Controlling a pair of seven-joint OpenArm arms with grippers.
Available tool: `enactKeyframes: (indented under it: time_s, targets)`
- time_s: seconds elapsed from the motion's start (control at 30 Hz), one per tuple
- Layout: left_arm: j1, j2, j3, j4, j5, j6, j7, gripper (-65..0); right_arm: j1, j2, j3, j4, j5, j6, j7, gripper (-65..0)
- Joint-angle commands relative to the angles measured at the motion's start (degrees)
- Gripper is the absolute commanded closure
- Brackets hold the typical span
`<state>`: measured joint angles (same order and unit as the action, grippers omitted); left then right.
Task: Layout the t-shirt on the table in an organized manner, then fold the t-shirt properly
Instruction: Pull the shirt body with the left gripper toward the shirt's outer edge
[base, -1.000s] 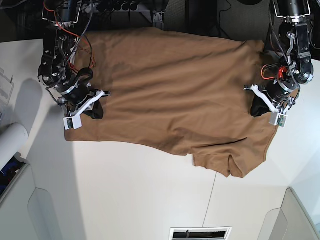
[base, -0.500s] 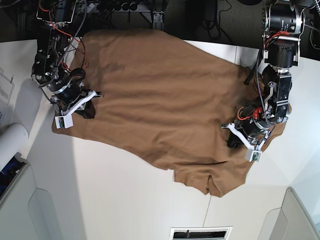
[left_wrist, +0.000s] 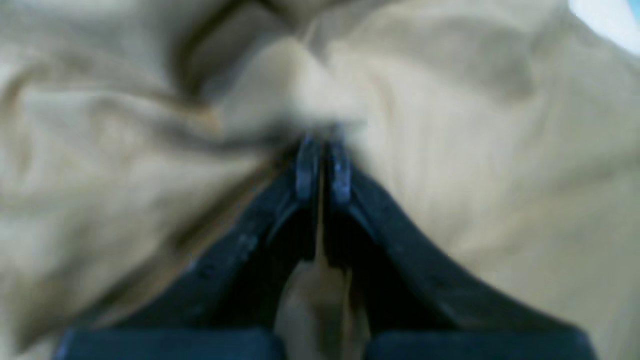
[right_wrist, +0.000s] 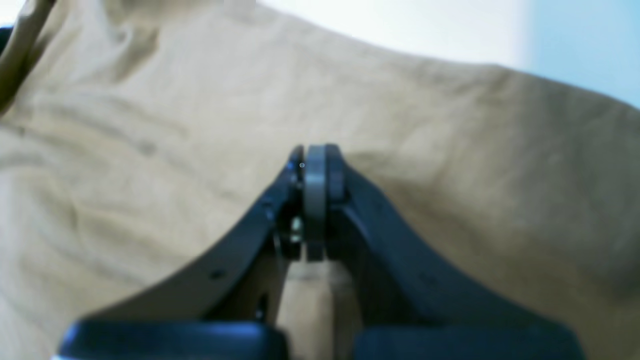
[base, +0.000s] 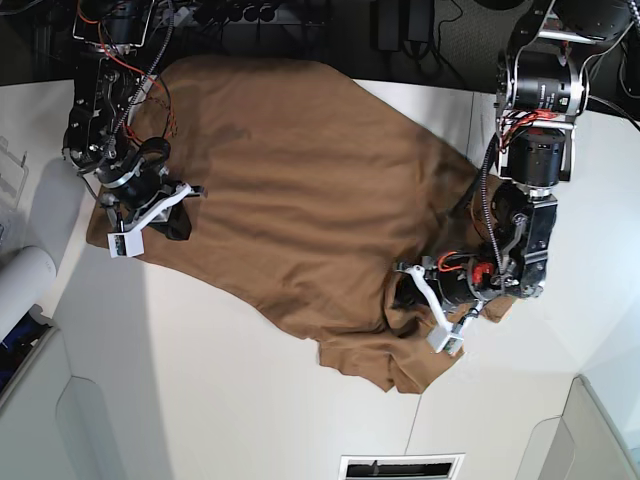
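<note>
Draping in soft rumpled folds, tan t-shirt (base: 300, 190) covers matte table (base: 230, 400)

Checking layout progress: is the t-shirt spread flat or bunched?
Mostly spread, not flat: the t-shirt bunches where the left gripper pinches it; the right gripper pinches its other side.

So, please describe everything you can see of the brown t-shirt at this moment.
The t-shirt is plain tan-brown, soft cloth with no print. It lies spread on the white table, slanted and wrinkled, not folded. A short sleeve bunches at its lower edge. The right gripper has its jaws shut on the cloth at one end, and the left gripper pinches a gathered fold at the other. The far edge reaches the table's back rim.
</note>
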<state>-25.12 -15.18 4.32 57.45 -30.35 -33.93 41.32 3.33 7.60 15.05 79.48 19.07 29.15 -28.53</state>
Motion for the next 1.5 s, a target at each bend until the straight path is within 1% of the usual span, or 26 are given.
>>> enactKeyframes:
  time_s: [0.0,0.1,0.23,0.3,0.37,0.43,0.5,0.67,0.83,0.9,0.97,1.03,1.2,1.37,1.4,1.47]
  targets:
    - [-1.5,-2.5,-0.4,4.0,-2.7,-0.5,-0.8,-4.1,0.9,0.5,0.2,0.8,0.7,0.2,1.4,0.0]
    - [1.1,-7.6,-0.4,12.3,-6.1,-0.6,1.0,-4.5,1.0,0.5,0.2,0.8,0.4,0.2,1.8,0.0]
    - [5.8,-13.1,-0.4,17.2,-8.5,-0.6,2.5,-9.2,1.2,0.5,0.2,0.8,0.4,0.2,2.8,0.0]
    - [8.6,-15.1,-0.7,17.3,-9.5,-0.7,2.6,-9.3,1.2,0.5,0.2,0.8,0.4,0.2,2.8,0.0]
    - [12.0,-16.3,-2.6,17.6,-10.4,-1.9,2.6,-9.3,1.2,0.5,0.2,0.8,-0.1,0.2,2.8,0.0]
    - [15.8,-16.3,-6.4,17.9,-12.4,-3.5,2.7,-9.3,1.2,0.5,0.2,0.7,-1.1,0.2,2.8,0.0]
    - [19.6,-16.2,-10.6,18.0,-14.7,-5.8,2.6,-9.3,1.2,0.5,0.2,0.8,-1.3,0.2,2.8,0.0]
    - [26.1,-16.0,-20.5,18.5,-20.3,-6.1,2.7,-9.3,1.2,0.5,0.2,0.8,-1.1,0.2,2.8,0.0]
    - [28.3,-14.9,-27.7,19.4,-21.4,-6.1,4.2,-9.3,1.2,0.5,0.2,0.7,-1.1,0.2,2.8,0.0]
    - [28.7,-14.6,-28.0,19.4,-22.7,-6.1,6.7,-9.3,1.2,0.5,0.2,0.7,-1.1,0.2,2.8,0.0]
    - [29.9,-14.6,-27.8,19.4,-26.9,-6.1,9.4,-9.3,1.2,0.4,0.2,0.7,-1.1,0.2,2.8,0.0]
    - [30.9,-14.7,-27.8,19.4,-28.9,-6.1,10.0,-9.3,1.2,0.2,0.2,0.7,-1.1,0.2,2.8,0.0]
    - [31.1,-14.7,-27.8,20.0,-29.5,-6.1,10.0,-9.3,1.0,0.0,0.2,0.7,-1.1,0.2,2.8,0.0]
    - [31.1,-14.7,-27.6,23.0,-29.4,-6.1,13.2,-9.4,1.0,0.0,0.2,0.7,-1.0,0.2,2.8,0.0]
    - [31.1,-14.7,-27.4,23.1,-29.5,-6.1,13.7,-9.9,1.0,0.0,0.2,0.7,-1.0,0.2,2.8,0.0]
    - [31.1,-14.7,-26.9,23.1,-29.4,-6.1,13.8,-15.9,0.9,0.0,0.2,0.7,-1.1,0.2,2.8,0.0]
